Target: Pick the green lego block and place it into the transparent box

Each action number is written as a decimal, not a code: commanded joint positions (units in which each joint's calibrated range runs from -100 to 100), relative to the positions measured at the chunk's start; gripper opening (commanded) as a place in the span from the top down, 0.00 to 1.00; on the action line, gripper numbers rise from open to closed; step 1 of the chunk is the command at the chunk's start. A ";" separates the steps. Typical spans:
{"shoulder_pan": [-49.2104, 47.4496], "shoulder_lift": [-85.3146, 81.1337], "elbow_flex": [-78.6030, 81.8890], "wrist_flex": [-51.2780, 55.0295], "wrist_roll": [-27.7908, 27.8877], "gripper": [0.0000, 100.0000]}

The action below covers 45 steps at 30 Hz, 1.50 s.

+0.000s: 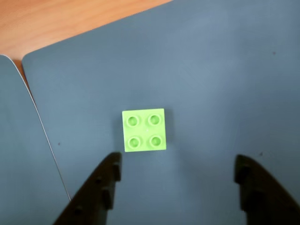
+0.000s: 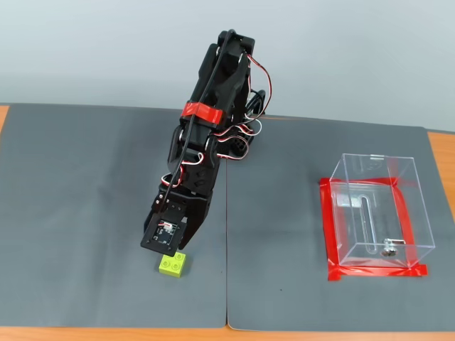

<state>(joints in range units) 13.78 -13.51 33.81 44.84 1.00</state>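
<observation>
A: Gripper (image 1: 176,176)?
B: Jaws spread wide, nothing held. The green lego block (image 1: 144,130) lies studs-up just beyond the fingertips, nearer the left finger in the wrist view.

A: Box?
B: The transparent box (image 2: 377,206) holds no block; red tape (image 2: 377,271) rims its base, well apart to the right in the fixed view.

A: Room?
B: The block rests on the grey mat (image 2: 78,199), near the seam, bare mat around it.

We note, in the fixed view, the green lego block (image 2: 173,265) on the left mat (image 2: 85,213), near its front edge, just in front of the gripper. The transparent box (image 2: 377,209) sits well apart on the right mat (image 2: 284,234). In the wrist view the block lies ahead of the spread fingers (image 1: 101,187).
</observation>
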 commanded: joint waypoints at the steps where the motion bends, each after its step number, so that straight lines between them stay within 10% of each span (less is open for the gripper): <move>1: -1.66 0.92 -2.56 -0.13 0.17 0.69; 45: -3.08 17.62 -3.28 -9.60 0.22 0.64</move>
<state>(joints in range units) 10.54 3.82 33.63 35.91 1.20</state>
